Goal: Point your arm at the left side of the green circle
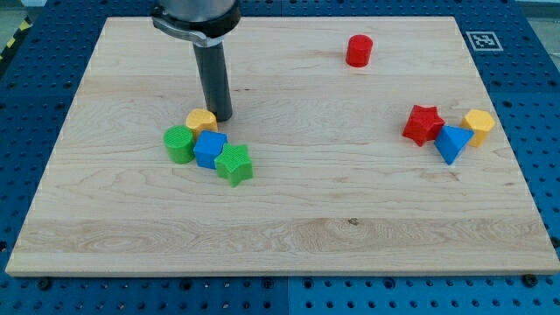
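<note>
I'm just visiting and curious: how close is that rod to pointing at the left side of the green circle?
Done: my tip has reached the cluster holding the green circle. In hand: it sits above-right, beside the yellow block. Left: getting round to the circle's left side.

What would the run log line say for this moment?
tip: behind yellow block, touching | green circle: view's left of blue block | left side: not reached | green star: beside blue
</note>
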{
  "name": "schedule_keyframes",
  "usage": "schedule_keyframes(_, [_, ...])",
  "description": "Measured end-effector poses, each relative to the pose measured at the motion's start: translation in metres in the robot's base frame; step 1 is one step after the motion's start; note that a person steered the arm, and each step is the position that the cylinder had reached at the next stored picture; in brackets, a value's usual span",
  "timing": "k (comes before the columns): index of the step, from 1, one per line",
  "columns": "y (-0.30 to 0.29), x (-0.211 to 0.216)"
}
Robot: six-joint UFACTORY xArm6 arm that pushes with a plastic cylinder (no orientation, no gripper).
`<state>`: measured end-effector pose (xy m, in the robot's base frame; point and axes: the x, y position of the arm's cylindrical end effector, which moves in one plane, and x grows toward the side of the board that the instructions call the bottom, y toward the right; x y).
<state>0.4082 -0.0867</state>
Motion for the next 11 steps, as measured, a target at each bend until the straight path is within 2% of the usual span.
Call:
schedule_keyframes(2, [0.053, -0.029])
schedule_keyframes(3, [0.066, -0.029])
schedule_keyframes(4, [0.005, -0.042])
schedule_keyframes(5, [-0.093, -0.043])
schedule_keyframes(6, [-0.168, -0.024])
schedule_keyframes(7, [-0.185, 0.032])
schedule_keyframes(8, [-0.165, 0.066])
schedule_keyframes(9, [-0.124, 0.068])
schedule_keyframes(11, [-0.094, 0.061])
